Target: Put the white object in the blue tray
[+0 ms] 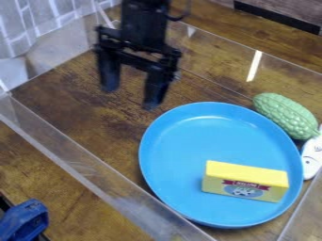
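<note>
White and half cut off at the right edge of the table, the white object (311, 157) lies just outside the rim of the blue tray (176, 151), directly below the bumpy green vegetable (287, 115). It looks like a small moulded toy with a dark mark on it; too little shows to say more. My guess is that it's light, stiff and smooth, so it could skid if nudged, and a pinch across its narrow middle looks the safest hold. Sitting on the tray, toward its right side, there's a yellow block (247, 181) with a printed label. Over to the upper left, well apart from the target, the gripper (134, 88) hangs above the wooden table (75, 113), pointing down with its two dark fingers spread wide and nothing between them. Nothing has been picked up yet.
</note>
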`<state>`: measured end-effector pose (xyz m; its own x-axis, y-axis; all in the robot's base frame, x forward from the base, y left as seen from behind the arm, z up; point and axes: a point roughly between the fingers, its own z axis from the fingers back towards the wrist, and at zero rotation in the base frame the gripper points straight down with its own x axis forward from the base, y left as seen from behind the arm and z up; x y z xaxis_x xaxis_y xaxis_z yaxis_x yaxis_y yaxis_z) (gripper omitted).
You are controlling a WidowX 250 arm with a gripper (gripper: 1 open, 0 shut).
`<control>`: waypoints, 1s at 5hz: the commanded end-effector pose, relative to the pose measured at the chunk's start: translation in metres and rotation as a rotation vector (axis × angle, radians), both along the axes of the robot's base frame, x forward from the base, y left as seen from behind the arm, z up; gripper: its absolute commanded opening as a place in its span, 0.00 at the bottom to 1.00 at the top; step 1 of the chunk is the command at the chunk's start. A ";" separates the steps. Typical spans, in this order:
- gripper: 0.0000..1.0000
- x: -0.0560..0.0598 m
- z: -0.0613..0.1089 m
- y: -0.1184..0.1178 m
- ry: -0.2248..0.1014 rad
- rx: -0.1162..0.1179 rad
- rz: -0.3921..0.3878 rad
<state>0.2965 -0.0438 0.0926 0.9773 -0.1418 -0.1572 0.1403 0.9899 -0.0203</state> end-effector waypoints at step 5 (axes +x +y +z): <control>1.00 0.025 -0.038 -0.104 -0.148 -0.065 -0.322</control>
<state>0.3207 -0.1500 0.0541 0.8909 -0.4542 -0.0084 0.4536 0.8904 -0.0388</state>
